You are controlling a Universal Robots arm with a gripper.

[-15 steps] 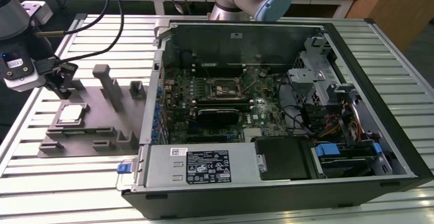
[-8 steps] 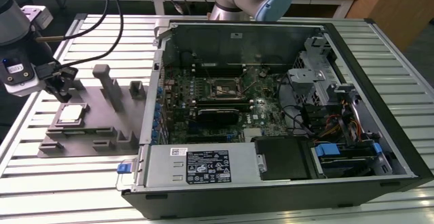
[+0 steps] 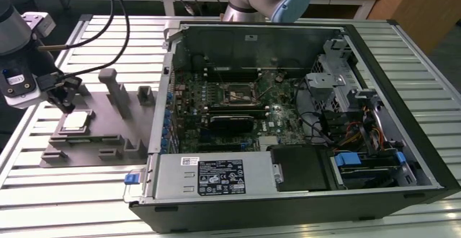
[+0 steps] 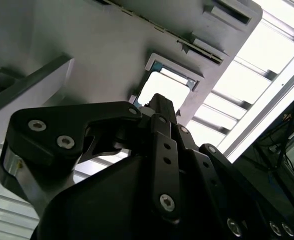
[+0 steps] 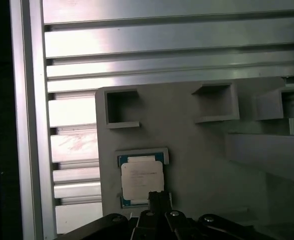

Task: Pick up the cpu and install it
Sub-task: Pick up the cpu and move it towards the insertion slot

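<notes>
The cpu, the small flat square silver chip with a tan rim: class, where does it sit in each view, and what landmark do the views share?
Exterior view: the cpu, at the exterior view's left.
Second wrist view: cpu in a recess.
First wrist view: cpu, same recess.
Shared landmark: the grey plastic fixture plate under it.

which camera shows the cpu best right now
The first wrist view: the cpu lies flat in its recess on the grey fixture plate, pale top seen almost whole. The exterior view shows it small, right by the gripper. In the second wrist view it is a glare-white patch partly behind the gripper.
</notes>
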